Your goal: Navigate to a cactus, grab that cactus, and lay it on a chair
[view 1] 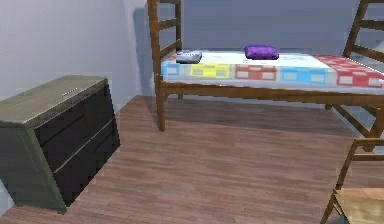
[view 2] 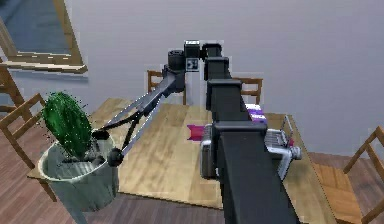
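cactus [view 2: 65, 122], just one, green and spiny in a pale pot [view 2: 82, 180], shows at the left corner of the single worktop [view 2: 170, 160], right at the far end of the claw [view 2: 108, 146]. can't tell whether the claw has hold of it. at least four chairs [view 2: 365, 160] ring the worktop. one bed [view 1: 270, 72] and one dresser [view 1: 60, 135] stand ahead.

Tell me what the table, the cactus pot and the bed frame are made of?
The table looks like pale matte wood: plank lines cross its top. The pot holding the cactus seems grey-white ceramic or stone, slightly mottled; I can't be sure. The bed frame looks like reddish-brown wood with a smooth finish.
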Controlling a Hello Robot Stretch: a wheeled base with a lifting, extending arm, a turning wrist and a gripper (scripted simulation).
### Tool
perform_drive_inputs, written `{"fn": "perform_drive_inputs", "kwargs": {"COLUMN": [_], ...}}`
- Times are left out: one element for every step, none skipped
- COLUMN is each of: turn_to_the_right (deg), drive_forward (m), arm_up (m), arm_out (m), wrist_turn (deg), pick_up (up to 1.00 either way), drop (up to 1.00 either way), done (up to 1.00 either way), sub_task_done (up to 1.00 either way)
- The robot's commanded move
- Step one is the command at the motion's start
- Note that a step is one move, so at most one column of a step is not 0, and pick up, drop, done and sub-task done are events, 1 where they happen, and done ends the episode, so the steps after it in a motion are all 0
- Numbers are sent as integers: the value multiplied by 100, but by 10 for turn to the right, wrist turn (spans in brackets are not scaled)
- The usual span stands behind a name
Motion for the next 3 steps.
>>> {"fn": "perform_drive_inputs", "kwargs": {"turn_to_the_right": [0,450,450], "drive_forward": [0,0,0], "arm_up": [0,0,0], "arm_out": [-36,0,0], "wrist_turn": [0,0,0], "pick_up": [0,0,0], "drop": [0,0,0], "done": [0,0,0], "sub_task_done": [0,0,0]}}
